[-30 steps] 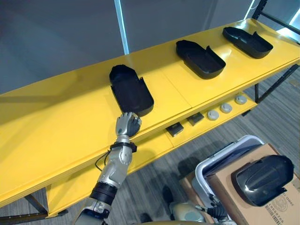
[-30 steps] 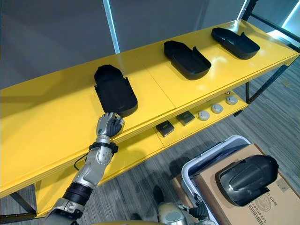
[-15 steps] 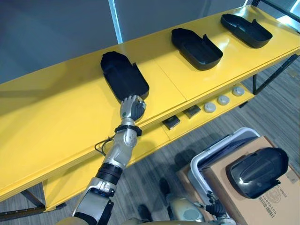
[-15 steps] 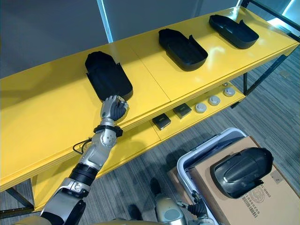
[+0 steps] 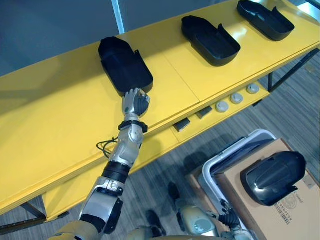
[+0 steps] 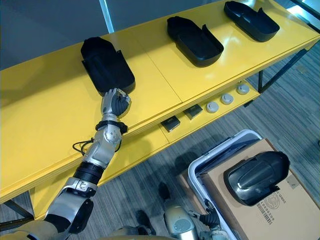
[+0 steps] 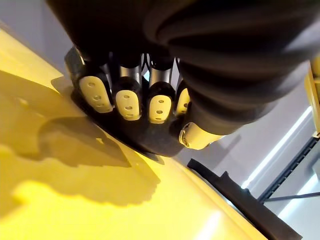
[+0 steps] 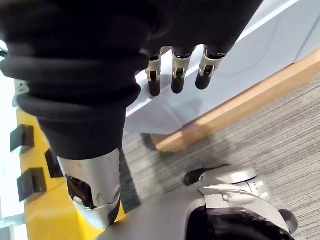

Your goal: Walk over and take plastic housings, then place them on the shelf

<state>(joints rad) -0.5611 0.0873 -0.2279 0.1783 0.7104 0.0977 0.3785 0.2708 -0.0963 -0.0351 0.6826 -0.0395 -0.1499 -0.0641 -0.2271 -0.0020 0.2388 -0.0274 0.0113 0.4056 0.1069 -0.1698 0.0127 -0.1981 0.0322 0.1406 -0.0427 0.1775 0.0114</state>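
Observation:
A black plastic housing (image 5: 124, 66) lies open side up on the yellow shelf top (image 5: 60, 115). My left hand (image 5: 136, 102) rests on the shelf at the housing's near end. In the left wrist view its curled fingers (image 7: 127, 99) press against the housing's end wall (image 7: 145, 140) and enclose nothing. Two more housings (image 5: 210, 34) (image 5: 265, 12) lie further right on the same shelf. Another black housing (image 5: 272, 176) sits dome up on a cardboard box (image 5: 295, 220) at the lower right. My right hand (image 8: 175, 75) hangs low with relaxed fingers beside that box.
A white bin (image 5: 235, 157) stands on a brown base on the grey carpet against the cardboard box. The lower yellow shelf holds two small black blocks (image 5: 182, 125) and three round pale discs (image 5: 236, 98). The left part of the shelf top is bare.
The whole picture has shifted, so the camera has moved. My left arm has stretched further and the hand has stayed at the housing's near end, which sits slightly deeper on the shelf.

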